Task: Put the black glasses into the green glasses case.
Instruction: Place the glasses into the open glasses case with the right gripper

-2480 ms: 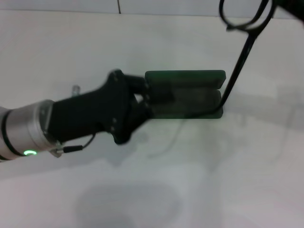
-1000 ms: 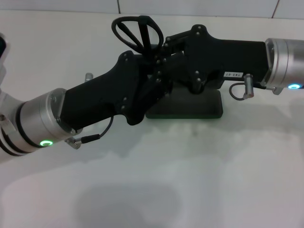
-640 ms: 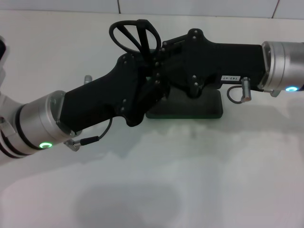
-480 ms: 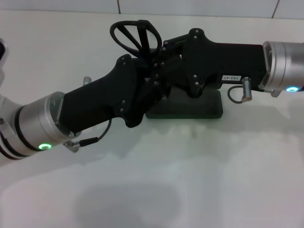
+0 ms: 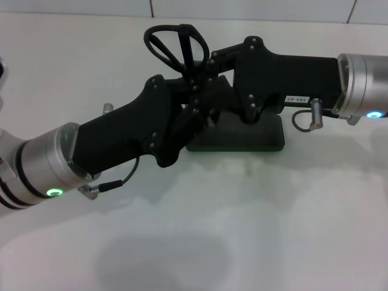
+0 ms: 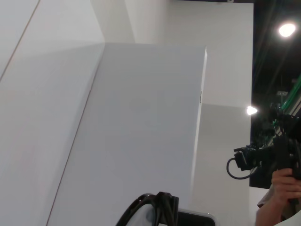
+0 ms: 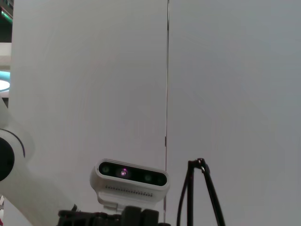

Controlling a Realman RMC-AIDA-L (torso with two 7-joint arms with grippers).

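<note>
White table; left tool slightly nearer.

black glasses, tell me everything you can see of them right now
The black glasses have a thin, dark frame with rounded rims and slender temple arms. They are held up above the table, tilted, where the left gripper and right gripper meet, over the left end of the green glasses case. The rims stick out past the grippers; the lower parts are hidden, so which gripper grips them is unclear. The left wrist view shows the rims' edge.
</note>
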